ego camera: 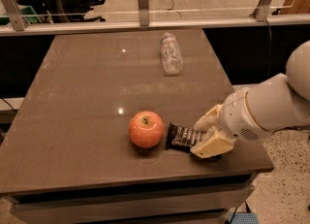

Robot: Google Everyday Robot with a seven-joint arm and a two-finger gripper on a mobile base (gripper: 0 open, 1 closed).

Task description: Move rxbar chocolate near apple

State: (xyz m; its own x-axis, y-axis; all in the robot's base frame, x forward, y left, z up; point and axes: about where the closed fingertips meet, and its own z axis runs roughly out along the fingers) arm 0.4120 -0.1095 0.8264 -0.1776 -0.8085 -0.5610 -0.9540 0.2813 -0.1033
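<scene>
Just right of the apple (146,129), flat on the table (87,97): rxbar chocolate (180,137). Right end hidden inside the tool (203,135), being released there. White lettering too blurred to read.

The round apple (146,129) is red-orange with yellowish speckles and a dark stem dimple. Just right of it, the flat rxbar chocolate (181,136) is black-wrapped with white lettering, its far end between the opening fingers of the cream-white gripper (201,137). Behind the apple, a clear crinkled plastic bottle (171,53) lies on the grey-brown table (82,97).
</scene>
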